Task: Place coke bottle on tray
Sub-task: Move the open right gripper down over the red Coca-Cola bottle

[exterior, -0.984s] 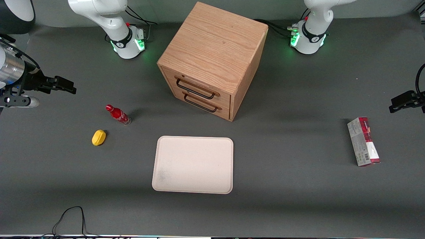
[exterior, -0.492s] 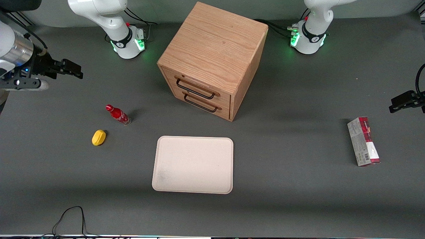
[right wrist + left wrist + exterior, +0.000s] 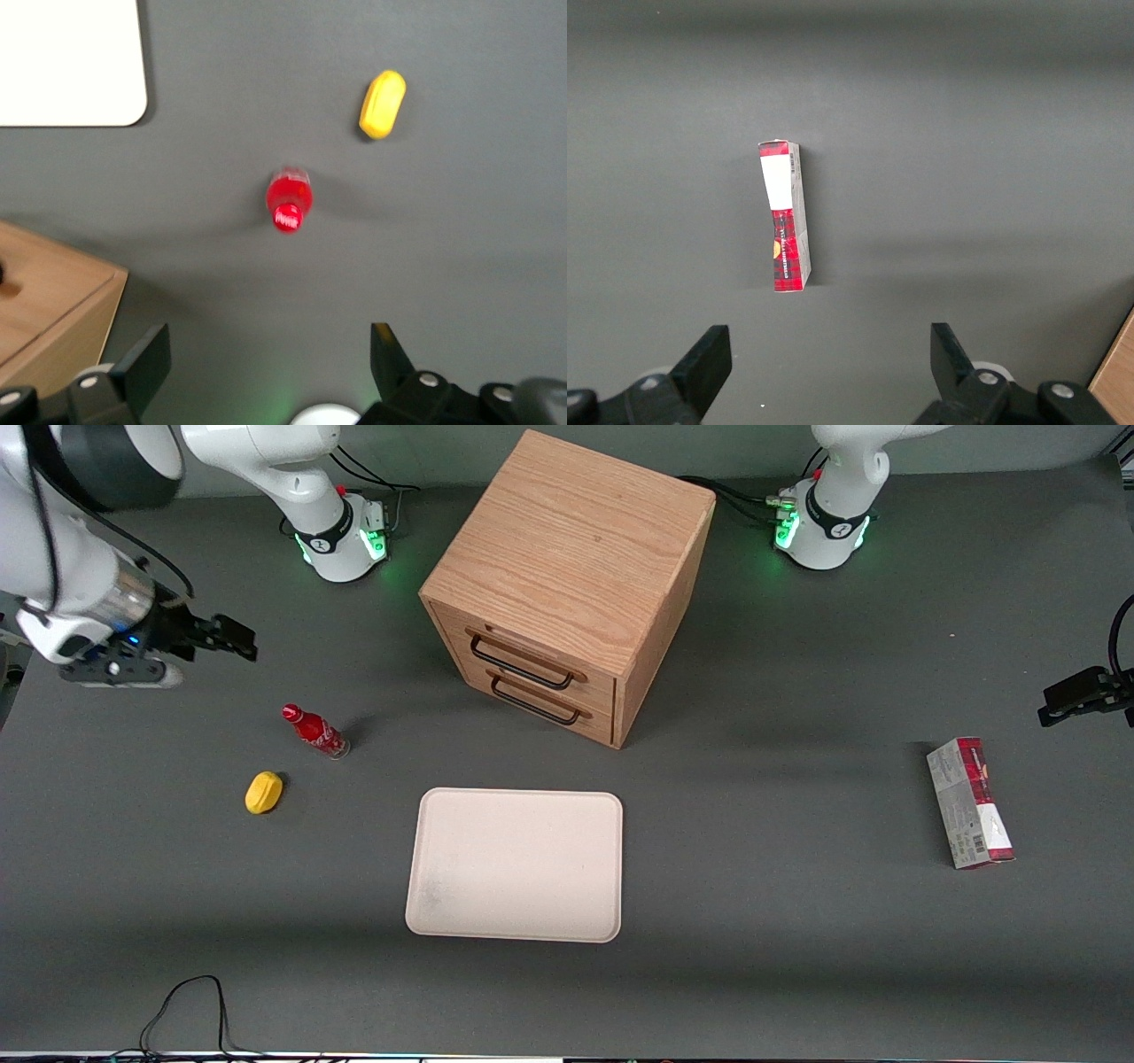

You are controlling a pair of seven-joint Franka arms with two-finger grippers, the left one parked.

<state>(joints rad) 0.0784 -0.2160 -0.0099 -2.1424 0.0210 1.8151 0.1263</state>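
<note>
Gripper [image 3: 232, 638] up in the air near the working arm's edge of the bench, fingers [image 3: 146, 359] spread apart, holding nothing. Coke bottle [image 3: 315, 732] upright on the grey mat, nearer the front camera than the gripper, just beside a yellow lemon-shaped lump [image 3: 263, 792]. Cream tray [image 3: 515, 864] at mid-bench, in front of the wooden drawer cabinet [image 3: 567, 584], apart from the bottle.

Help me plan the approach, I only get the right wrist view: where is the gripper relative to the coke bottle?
Observer: The gripper, open, hangs above the table, farther from the front camera than the coke bottle and apart from it.
Operator: Anything on the tray?
Observer: Nothing lies on the tray.
Operator: Other objects I miss?
Observer: A red-and-grey carton lies toward the parked arm's end of the table.
</note>
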